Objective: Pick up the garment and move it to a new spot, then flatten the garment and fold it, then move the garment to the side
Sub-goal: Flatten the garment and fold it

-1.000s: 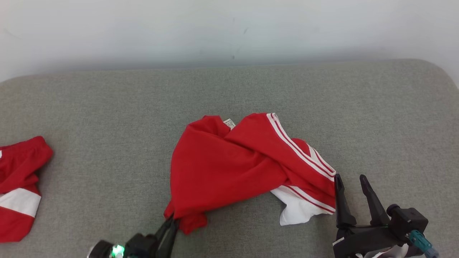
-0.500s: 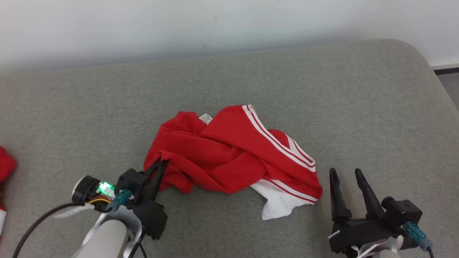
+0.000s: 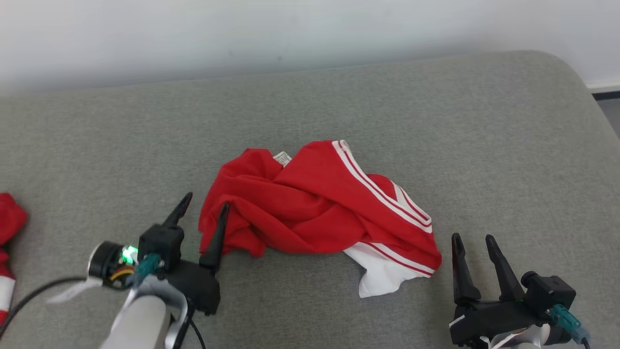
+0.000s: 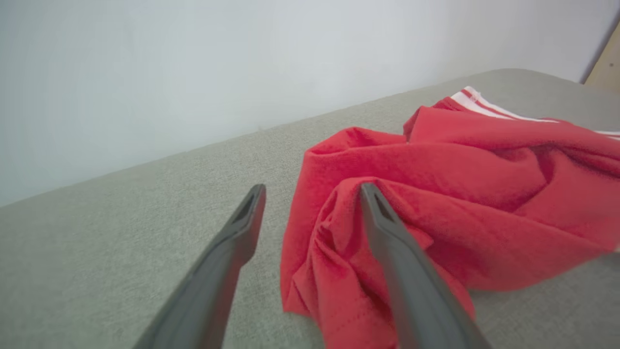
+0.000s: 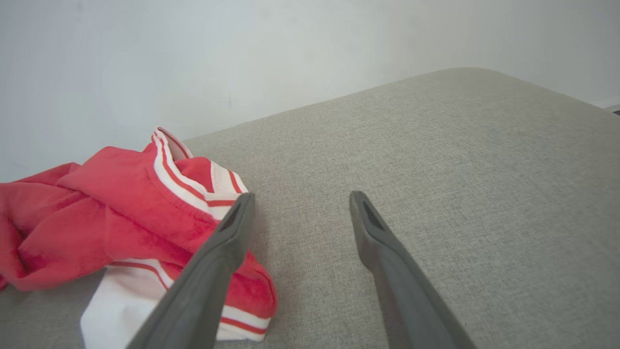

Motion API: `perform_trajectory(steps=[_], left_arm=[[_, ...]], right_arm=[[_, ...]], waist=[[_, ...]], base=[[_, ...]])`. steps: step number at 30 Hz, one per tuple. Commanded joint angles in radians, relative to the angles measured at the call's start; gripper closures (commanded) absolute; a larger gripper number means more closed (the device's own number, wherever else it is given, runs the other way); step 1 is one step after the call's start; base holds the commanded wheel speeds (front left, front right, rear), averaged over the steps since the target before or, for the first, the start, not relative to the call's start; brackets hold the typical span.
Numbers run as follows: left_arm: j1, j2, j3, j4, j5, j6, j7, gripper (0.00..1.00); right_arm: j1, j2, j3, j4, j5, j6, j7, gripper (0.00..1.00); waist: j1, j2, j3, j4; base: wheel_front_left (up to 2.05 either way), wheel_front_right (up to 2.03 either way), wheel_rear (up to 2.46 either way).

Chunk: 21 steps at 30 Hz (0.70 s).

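The garment (image 3: pixel 315 208), red with white stripes and a white panel, lies crumpled in the middle of the grey padded surface (image 3: pixel 436 121). My left gripper (image 3: pixel 204 203) stands open at the garment's left edge, its right finger resting against the red cloth (image 4: pixel 436 203) and its left finger over bare surface. Nothing is held between them. My right gripper (image 3: pixel 474 240) is open just right of the garment's striped corner (image 5: pixel 193 194), fingers over bare grey fabric.
Another red and white garment (image 3: pixel 9 228) lies at the far left edge. A pale wall (image 3: pixel 290 34) runs behind the surface. The surface's rounded right corner (image 3: pixel 576 72) drops off toward the floor.
My left gripper, shut on the garment's left corner before, has opened and let the cloth drop. The head camera shifted, so the whole scene slid left.
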<state>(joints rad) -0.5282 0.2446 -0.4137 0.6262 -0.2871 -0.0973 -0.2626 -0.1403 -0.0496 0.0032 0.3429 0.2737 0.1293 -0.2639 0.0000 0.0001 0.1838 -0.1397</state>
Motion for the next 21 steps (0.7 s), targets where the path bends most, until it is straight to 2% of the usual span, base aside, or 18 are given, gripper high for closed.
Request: perform_trajectory(steps=[1,5,12,21], left_arm=[[0.071,-0.015,0.025,-0.065,0.001,0.016,-0.003,0.0],[0.194,-0.045,0.062,-0.201,0.016,0.037,-0.003,0.0],[0.365,-0.09,0.073,-0.324,0.036,0.05,-0.003,0.0],[0.451,-0.131,0.077,-0.294,0.042,0.032,-0.003,0.0]], right_arm=[[0.01,0.0,-0.003,-0.002,0.008,0.003,0.001,0.0],[0.016,0.0,-0.001,-0.008,0.009,0.003,0.001,0.0],[0.017,0.0,-0.001,-0.009,0.013,0.003,0.001,0.0],[0.011,0.0,0.011,0.001,0.02,0.002,0.001,0.0]], waist=[[0.0,-0.0001,-0.01,0.037],[0.0,-0.0001,-0.01,0.068],[0.0,-0.0001,-0.006,0.089],[0.0,-0.0001,-0.005,0.08]], base=[[0.0,0.0,0.0],[0.0,0.0,0.0],[0.0,0.0,0.0],[0.0,0.0,0.0]])
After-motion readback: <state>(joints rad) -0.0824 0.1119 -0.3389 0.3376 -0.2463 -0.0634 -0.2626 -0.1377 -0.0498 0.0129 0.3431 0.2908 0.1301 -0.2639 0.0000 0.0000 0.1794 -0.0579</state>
